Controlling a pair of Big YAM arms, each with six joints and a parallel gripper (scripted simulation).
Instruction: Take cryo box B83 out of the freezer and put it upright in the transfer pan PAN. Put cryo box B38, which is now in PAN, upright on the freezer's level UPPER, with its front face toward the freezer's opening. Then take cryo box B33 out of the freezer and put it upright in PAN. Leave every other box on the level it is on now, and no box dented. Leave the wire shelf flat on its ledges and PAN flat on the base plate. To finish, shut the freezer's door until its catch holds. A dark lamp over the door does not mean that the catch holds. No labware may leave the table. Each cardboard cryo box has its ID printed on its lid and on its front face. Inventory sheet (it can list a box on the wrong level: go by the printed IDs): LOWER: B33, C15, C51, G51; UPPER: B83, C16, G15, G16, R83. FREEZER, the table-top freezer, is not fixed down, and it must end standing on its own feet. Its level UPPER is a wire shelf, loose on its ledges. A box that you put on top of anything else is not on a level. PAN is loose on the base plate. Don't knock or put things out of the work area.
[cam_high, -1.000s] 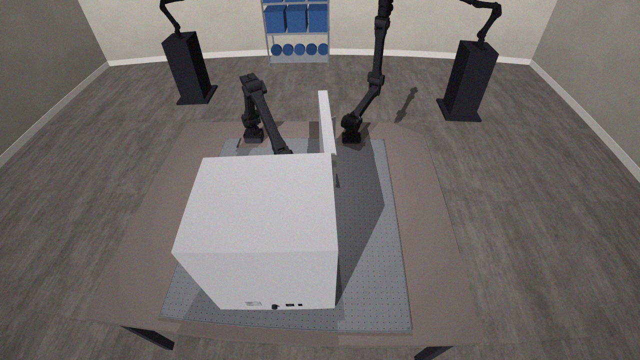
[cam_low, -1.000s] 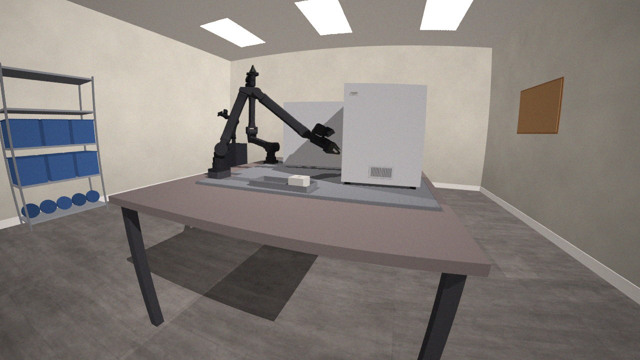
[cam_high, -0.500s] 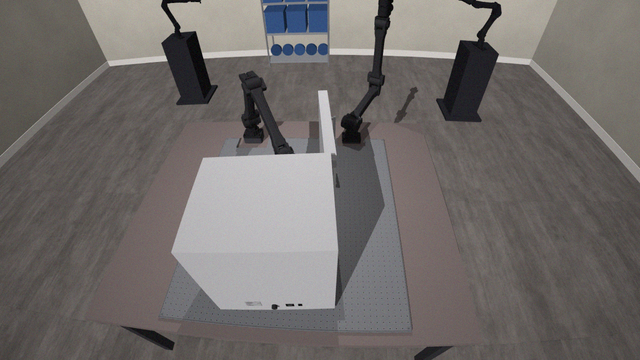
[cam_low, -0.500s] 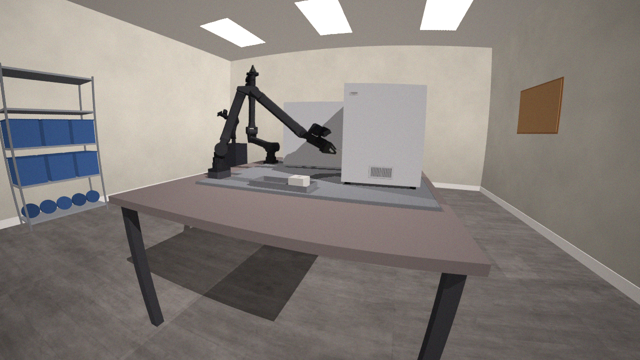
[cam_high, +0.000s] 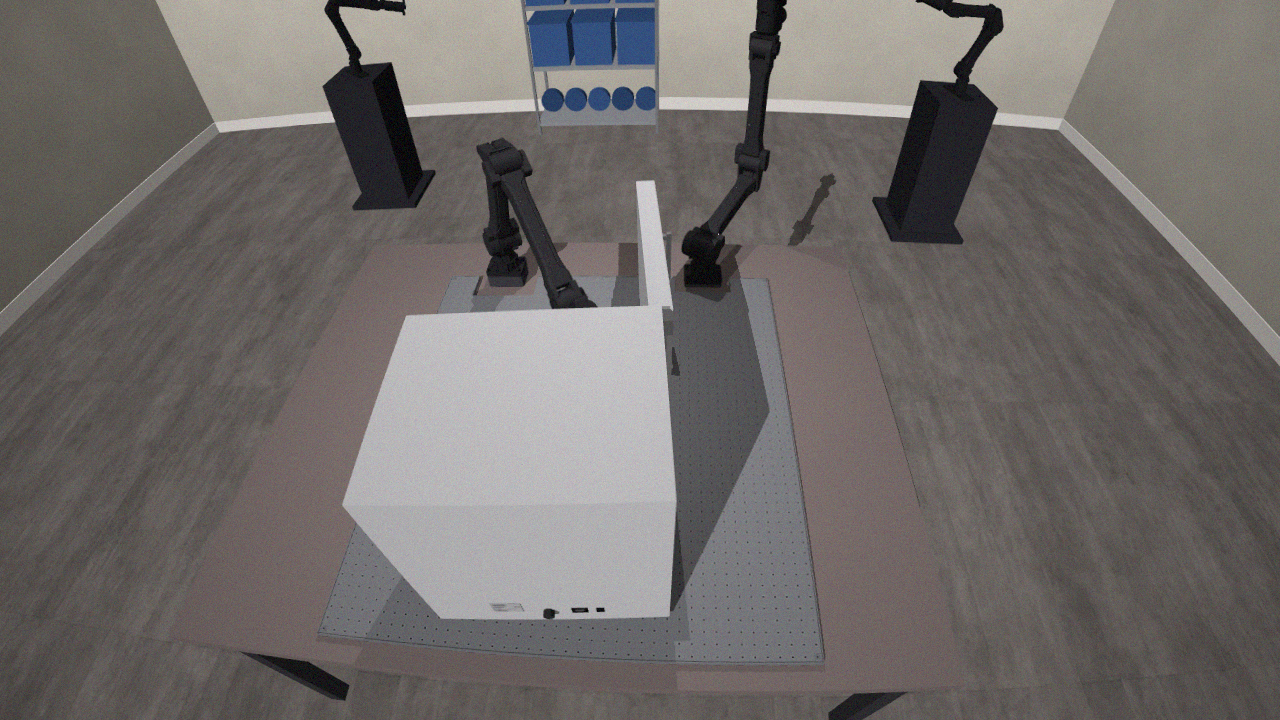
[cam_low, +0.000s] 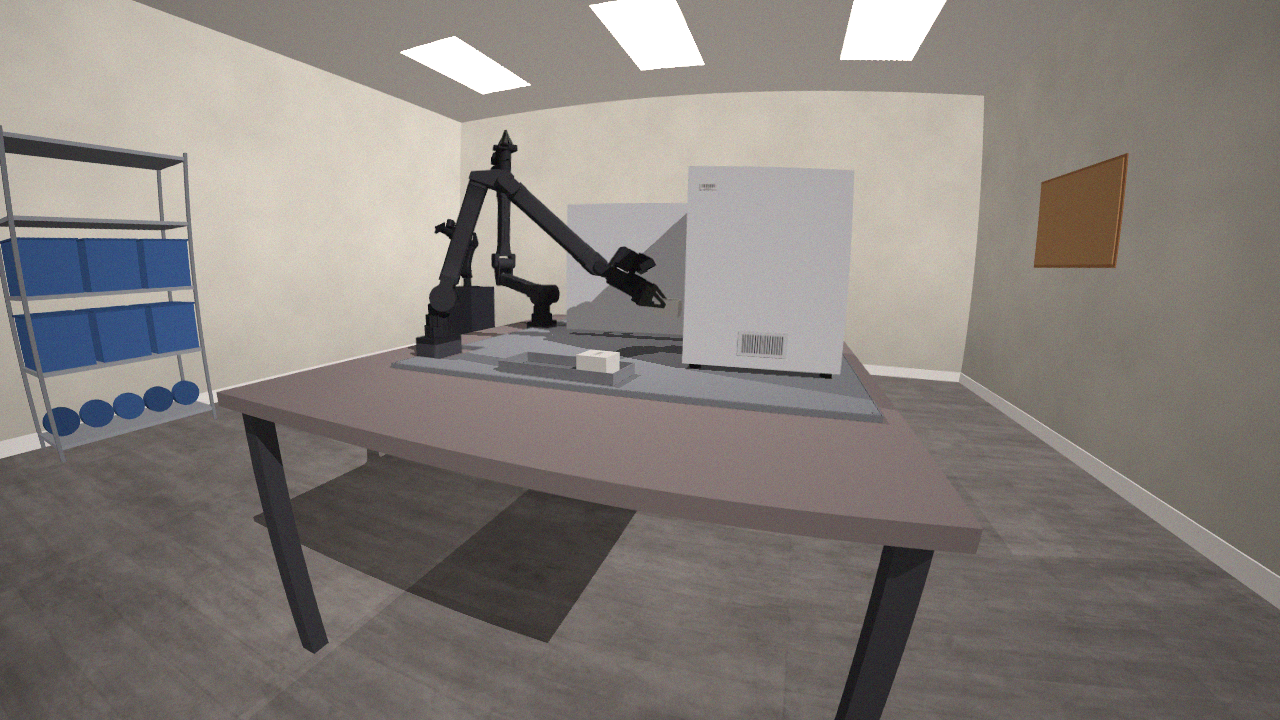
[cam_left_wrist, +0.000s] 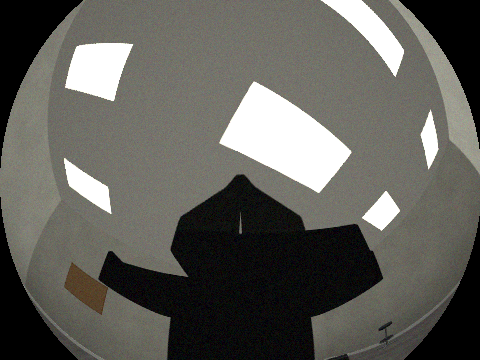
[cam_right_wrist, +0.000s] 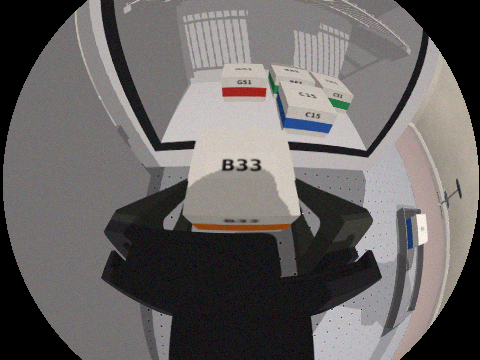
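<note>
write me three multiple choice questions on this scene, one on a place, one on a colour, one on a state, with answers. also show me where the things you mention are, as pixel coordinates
1. Where is box B33?
a) in the pan
b) at the right end effector
c) on the table's edge

2. What colour is G51's front band?
a) red
b) green
c) blue

3. How is the freezer door?
a) shut
b) removed
c) open

1 b: the right end effector (cam_right_wrist: 241, 182) has B33 (cam_right_wrist: 241, 172) between its fingers.
2 a: the band under the ID on G51 (cam_right_wrist: 244, 82) is red.
3 c: the door (cam_high: 654, 241) (cam_low: 617, 259) stands out from the freezer (cam_high: 537, 402) (cam_low: 768, 259).
</note>
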